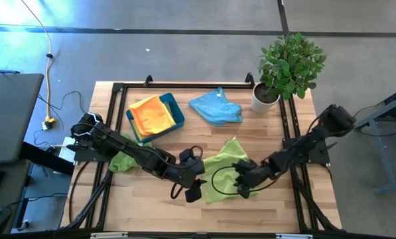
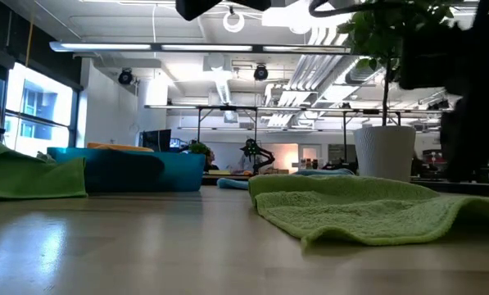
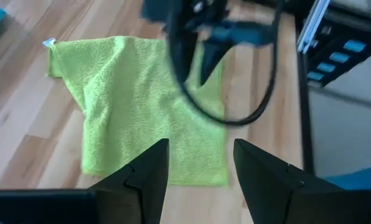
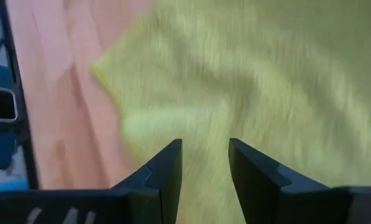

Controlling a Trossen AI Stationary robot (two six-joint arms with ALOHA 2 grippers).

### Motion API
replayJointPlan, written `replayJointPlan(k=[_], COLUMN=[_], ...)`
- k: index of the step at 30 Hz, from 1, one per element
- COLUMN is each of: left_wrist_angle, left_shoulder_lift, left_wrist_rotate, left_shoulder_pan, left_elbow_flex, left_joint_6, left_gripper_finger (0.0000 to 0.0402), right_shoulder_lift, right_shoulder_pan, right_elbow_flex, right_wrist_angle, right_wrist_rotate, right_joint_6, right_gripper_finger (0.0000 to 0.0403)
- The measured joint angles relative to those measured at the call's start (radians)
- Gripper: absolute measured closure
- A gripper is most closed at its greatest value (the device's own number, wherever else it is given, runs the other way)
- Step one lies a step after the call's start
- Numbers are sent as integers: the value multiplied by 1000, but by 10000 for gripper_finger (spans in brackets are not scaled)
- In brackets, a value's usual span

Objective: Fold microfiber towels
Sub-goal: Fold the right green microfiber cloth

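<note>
A lime green towel (image 1: 222,174) is spread rumpled on the wooden table (image 1: 144,202) near its middle; the left gripper (image 1: 195,188) is held just beside the towel's edge, fingers (image 3: 145,177) parted and empty; the right gripper (image 1: 243,186) is poised over the towel's other side, fingers (image 4: 163,171) apart, nothing grasped; yellow and orange towels (image 1: 151,114) are seen in a teal tray (image 1: 177,114); a light blue towel (image 1: 215,106) lies beside a potted plant (image 1: 286,66).

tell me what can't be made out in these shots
- Second lime green towel: high view, mostly hidden under the left arm.
- Towels in the teal tray: how many lie under the orange one cannot be told.
- Left gripper: low view, not visible.
- Centre lime green towel: right wrist view, blurred.
</note>
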Motion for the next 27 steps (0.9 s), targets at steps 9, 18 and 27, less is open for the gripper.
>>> replayJointPlan(k=[9, 18, 27], left_wrist_angle=[15, 22, 21], left_shoulder_lift=[87, 249, 351], left_wrist_rotate=[0, -5, 72], left_shoulder_pan=[59, 118, 129], left_elbow_flex=[-3, -3, -3], left_joint_6=[165, 183, 101], left_gripper_finger=[232, 232, 232], right_shoulder_lift=[25, 44, 49], right_shoulder_pan=[154, 120, -14], right_elbow_flex=[86, 29, 22], right_wrist_angle=[-479, -534, -556], right_wrist_rotate=[116, 283, 436], right_joint_6=[390, 389, 85], right_gripper_finger=[281, 281, 281])
